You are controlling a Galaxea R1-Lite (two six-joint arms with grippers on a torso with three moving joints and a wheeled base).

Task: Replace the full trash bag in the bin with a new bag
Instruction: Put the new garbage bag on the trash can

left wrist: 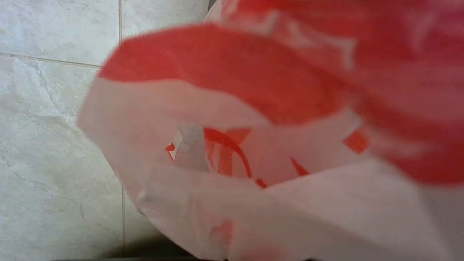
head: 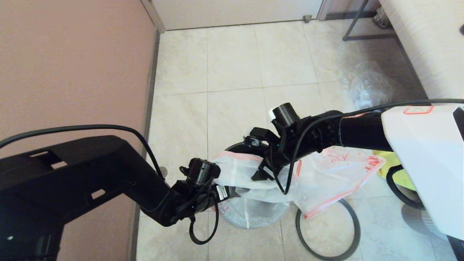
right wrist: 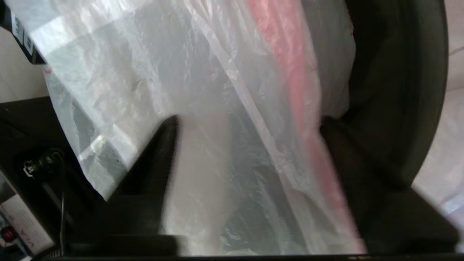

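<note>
Red print on new bag (head: 319, 174) unreadable; left tool (head: 226, 191) clamps bag, right tool (head: 262, 170) spread around film.

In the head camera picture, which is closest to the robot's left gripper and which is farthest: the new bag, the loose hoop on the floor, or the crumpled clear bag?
From the left gripper:
1. New bag, held in it.
2. Loose hoop, on the floor to the right.
3. Crumpled clear bag, far right, farther back.

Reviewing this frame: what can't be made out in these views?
- Bin: head view, mostly covered by the new bag and right gripper.
- Left gripper: head view, its tip hidden by the film.
- Bag's print: left wrist view, blurred.
- Hoop: partly covered by the new bag.
</note>
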